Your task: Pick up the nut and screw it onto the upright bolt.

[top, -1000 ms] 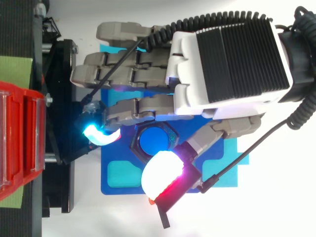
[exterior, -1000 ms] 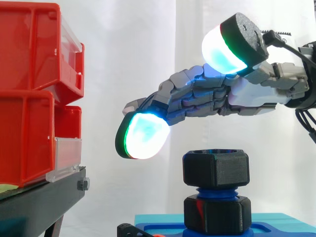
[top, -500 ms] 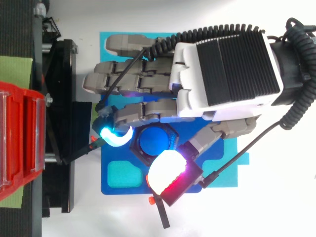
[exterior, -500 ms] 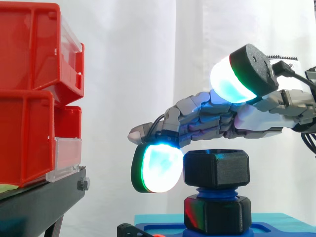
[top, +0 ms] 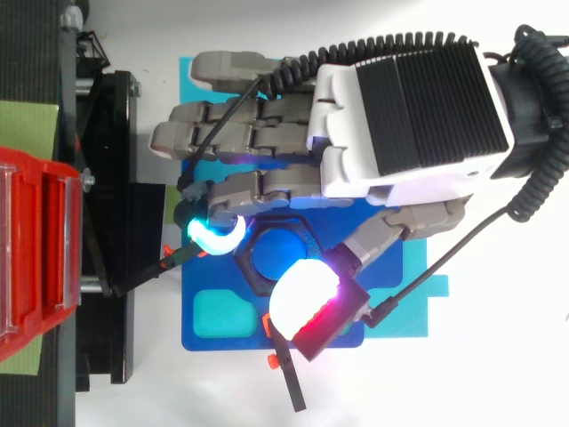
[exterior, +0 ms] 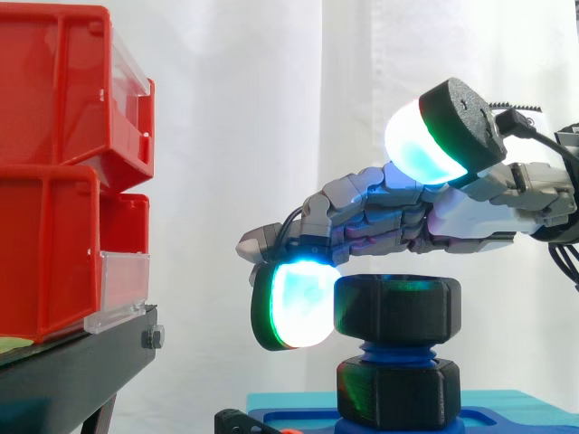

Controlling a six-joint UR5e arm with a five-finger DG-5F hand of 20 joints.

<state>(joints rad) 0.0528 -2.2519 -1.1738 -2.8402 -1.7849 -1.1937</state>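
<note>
A grey jointed robot hand [exterior: 389,217] reaches in from the right and lies flat over a black hexagonal plastic nut [exterior: 396,307]. The nut sits at the top of an upright blue threaded bolt [top: 277,256], threaded onto it, with a short band of blue thread showing beneath. Below the thread is a second black hexagonal collar [exterior: 398,393] at the bolt's foot, which stands on a blue base plate [top: 209,342].

The hand is open: most fingers stretch out straight above the nut. One finger bends down at its end, so that its cyan-and-green glowing pad [exterior: 303,303] hangs just beside the nut's left face, seemingly touching it, though contact is hard to confirm. The thumb's white glowing pad [exterior: 425,145] is raised above the nut, apart from it.

To the left, stacked red plastic bins [exterior: 54,172] rest on a black stand [exterior: 72,371].
</note>
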